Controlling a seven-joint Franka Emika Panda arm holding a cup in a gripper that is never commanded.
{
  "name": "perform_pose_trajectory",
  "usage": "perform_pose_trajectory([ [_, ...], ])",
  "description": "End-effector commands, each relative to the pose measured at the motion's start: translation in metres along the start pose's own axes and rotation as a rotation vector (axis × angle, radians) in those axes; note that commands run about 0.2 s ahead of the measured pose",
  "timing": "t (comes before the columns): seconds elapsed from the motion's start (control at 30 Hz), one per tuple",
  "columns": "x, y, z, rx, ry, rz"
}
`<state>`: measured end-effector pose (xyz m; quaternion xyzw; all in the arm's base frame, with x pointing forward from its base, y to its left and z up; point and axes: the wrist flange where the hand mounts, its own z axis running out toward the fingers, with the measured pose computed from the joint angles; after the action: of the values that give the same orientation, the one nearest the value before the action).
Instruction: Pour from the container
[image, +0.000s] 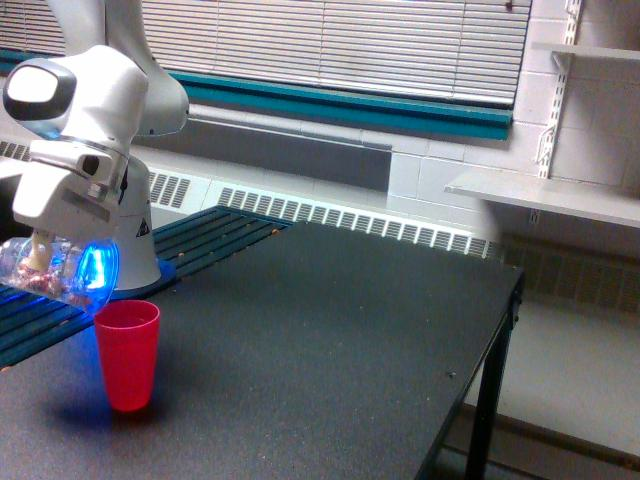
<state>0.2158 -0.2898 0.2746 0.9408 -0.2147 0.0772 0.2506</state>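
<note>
The container (55, 270), a clear plastic vessel with small brownish-pink pieces inside, lies tipped almost on its side at the exterior view's left edge. Its mouth, lit blue, points toward the view's right and hangs just above and left of the red cup's rim. My gripper (45, 262) under the white arm is shut on the container; its fingers are largely hidden by the wrist housing and the plastic. The red cup (127, 354) stands upright on the black table (330, 340).
A white cone-shaped arm base (135, 255) stands behind the cup on a dark slatted surface (215, 235). The table's right edge and leg (490, 400) drop to the floor. A wall shelf (545, 195) is at the view's right.
</note>
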Motion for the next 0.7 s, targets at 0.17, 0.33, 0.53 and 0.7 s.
perform_pose_trajectory([
  [0.17, 0.01, -0.007, 0.002, -0.02, 0.007, 0.017],
  [0.33, 0.016, -0.009, -0.001, -0.026, 0.015, 0.01],
  [0.53, 0.021, -0.015, -0.004, -0.029, 0.023, -0.001],
  [0.7, 0.02, -0.021, -0.005, -0.031, 0.024, -0.017],
])
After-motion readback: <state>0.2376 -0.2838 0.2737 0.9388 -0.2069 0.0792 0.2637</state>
